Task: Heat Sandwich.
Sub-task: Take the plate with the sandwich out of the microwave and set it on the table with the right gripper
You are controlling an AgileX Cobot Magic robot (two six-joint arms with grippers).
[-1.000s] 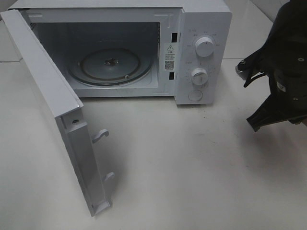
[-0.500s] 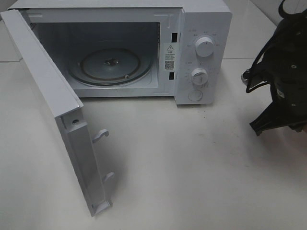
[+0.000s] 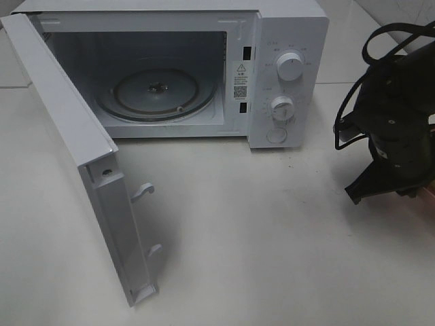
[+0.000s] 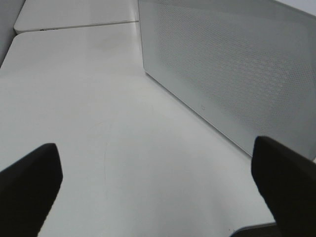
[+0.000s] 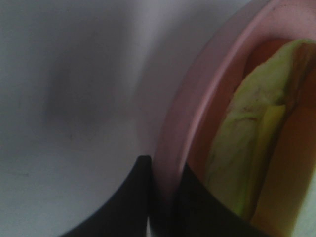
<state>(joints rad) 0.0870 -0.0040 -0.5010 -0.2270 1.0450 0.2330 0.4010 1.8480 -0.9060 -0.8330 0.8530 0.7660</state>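
My right gripper has its jaws pinched nearly together on the rim of a pink plate, one dark finger outside the rim and the other inside it. The sandwich lies on that plate just beyond my inner finger, its yellow-green filling facing my wrist camera; the view is blurred, so I cannot make out the bread clearly. From high up, my right arm hangs over the table, off to the control-panel side of the microwave, and the plate is mostly hidden beneath the arm. The microwave door stands swung wide, and the glass turntable inside is bare. My left gripper has its jaws spread wide with nothing between them, hovering over bare table, with the perforated face of the door just ahead and to one side.
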